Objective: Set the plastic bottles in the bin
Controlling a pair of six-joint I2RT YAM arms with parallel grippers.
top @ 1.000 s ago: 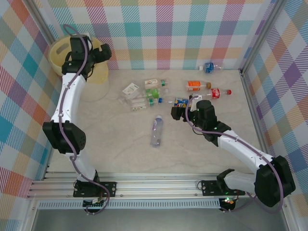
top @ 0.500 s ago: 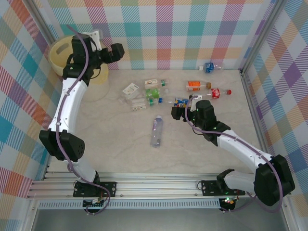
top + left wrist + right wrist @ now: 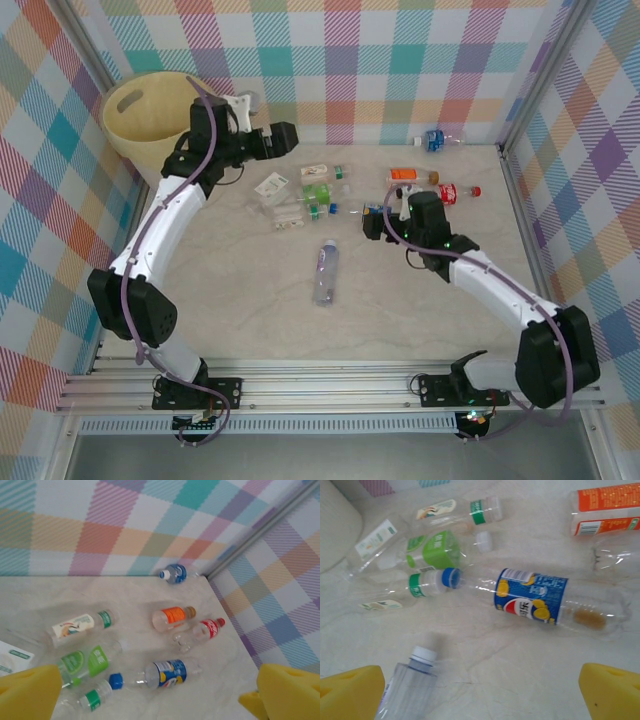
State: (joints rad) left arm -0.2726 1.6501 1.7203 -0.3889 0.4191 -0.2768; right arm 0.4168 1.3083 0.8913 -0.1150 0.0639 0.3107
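Jaws spread and empty, the right gripper (image 3: 480, 692) looks poised to straddle the clear blue-labelled plastic bottle (image 3: 535, 597); the left gripper (image 3: 285, 140), likewise, hangs three o'clock of the pale yellow round bin (image 3: 120, 95).

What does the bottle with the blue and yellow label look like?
The clear plastic bottle with the blue and yellow label lies on its side on the pale table. It has a blue cap, looks nearly empty, with a brownish patch near its base. Its cap points at a green-labelled bottle close by.
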